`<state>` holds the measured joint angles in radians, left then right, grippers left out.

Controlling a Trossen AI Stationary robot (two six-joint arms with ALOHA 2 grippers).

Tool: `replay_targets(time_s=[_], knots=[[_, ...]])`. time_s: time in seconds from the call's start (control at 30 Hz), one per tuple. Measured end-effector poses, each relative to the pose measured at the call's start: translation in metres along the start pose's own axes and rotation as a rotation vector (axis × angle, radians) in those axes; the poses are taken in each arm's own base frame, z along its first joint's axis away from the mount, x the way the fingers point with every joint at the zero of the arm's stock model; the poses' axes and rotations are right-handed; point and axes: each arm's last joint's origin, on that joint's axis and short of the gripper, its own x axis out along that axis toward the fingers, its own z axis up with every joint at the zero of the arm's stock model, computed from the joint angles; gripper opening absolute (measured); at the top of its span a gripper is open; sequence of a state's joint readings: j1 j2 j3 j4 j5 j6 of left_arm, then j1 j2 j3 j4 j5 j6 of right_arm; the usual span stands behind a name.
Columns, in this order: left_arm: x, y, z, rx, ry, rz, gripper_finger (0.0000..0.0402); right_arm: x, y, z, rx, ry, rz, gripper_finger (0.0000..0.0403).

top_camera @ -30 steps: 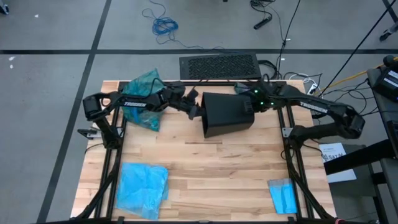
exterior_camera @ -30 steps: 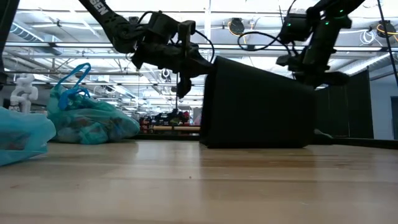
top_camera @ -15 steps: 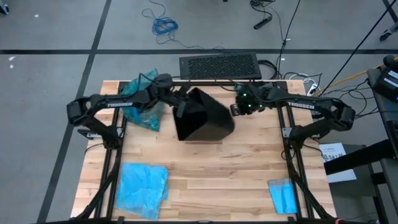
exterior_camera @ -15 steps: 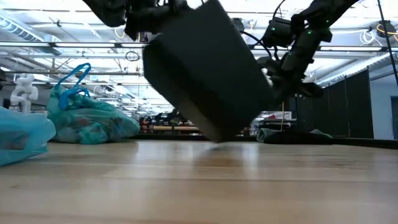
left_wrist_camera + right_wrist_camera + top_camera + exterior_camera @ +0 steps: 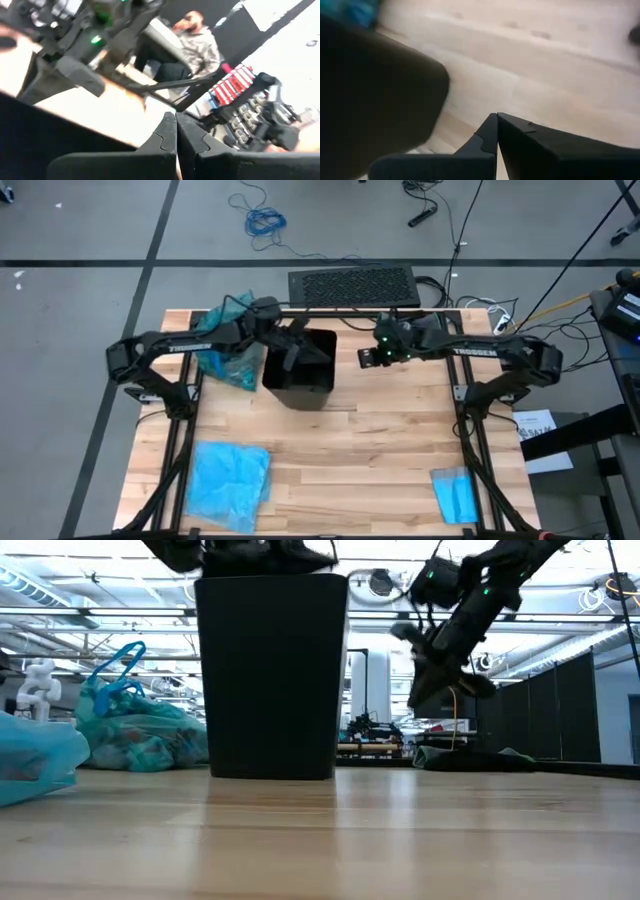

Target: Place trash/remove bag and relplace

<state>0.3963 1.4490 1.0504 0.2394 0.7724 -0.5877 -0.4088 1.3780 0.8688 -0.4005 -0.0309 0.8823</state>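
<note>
A black bin stands upright on its base at the table's far middle, its mouth up. My left gripper is shut over the right part of the bin's mouth. My right gripper is shut and hangs in the air right of the bin, pointing down toward it. The full teal bag, knotted at the top, lies at the far left. A sky-blue bag lies flat at the near left. No loose trash shows. My left gripper reaches level from the table's left over the bin's rim, its fingers closed on each other with nothing between them. Whether they touch the rim I cannot tell. The bin stands by itself on the table.
A small blue folded cloth lies at the near right corner. A low dark heap sits on the far right of the table. A person sits beyond the table in the left wrist view. Bare wood lies in the near middle.
The bin lay on its side right of centre; it has been tipped up onto its base and now stands upright farther left. My left gripper rose with the rim and drew back leftward. My right gripper went leftward and a little down, tipping its fingers downward.
</note>
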Motion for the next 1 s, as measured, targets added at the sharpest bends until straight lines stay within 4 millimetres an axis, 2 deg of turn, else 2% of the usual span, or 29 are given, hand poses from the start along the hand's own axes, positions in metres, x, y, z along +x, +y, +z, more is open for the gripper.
replay_targets(time_s=[0.13,0.23,0.33,0.47,0.63,0.77,0.87,1.0], knots=[[-0.022,-0.034,0.008,0.059,-0.034,-0.039,0.0000,-0.024,0.005,0.002,-0.037,-0.054,0.067,0.0000],[-0.042,-0.067,0.006,0.118,-0.030,-0.060,0.0000,-0.041,0.011,-0.005,-0.067,-0.071,0.121,0.0000],[-0.064,-0.095,-0.007,0.135,0.008,0.003,0.0000,-0.049,0.019,-0.016,-0.102,-0.052,0.162,0.0000],[-0.091,-0.114,-0.039,0.074,0.138,0.225,0.0000,-0.050,0.032,-0.036,-0.144,-0.009,0.192,0.0000],[-0.121,-0.123,-0.070,-0.042,0.245,0.543,0.0000,-0.045,0.044,-0.057,-0.162,-0.001,0.180,0.0000],[-0.137,-0.119,-0.088,-0.131,0.320,0.796,0.0000,-0.036,0.054,-0.064,-0.157,-0.009,0.210,0.0000],[-0.135,-0.109,-0.098,-0.149,0.326,0.869,0.0000,-0.026,0.062,-0.066,-0.148,-0.026,0.252,0.0000],[-0.118,-0.088,-0.112,-0.171,0.288,0.803,0.0000,-0.008,0.072,-0.064,-0.127,-0.060,0.312,0.0000]])
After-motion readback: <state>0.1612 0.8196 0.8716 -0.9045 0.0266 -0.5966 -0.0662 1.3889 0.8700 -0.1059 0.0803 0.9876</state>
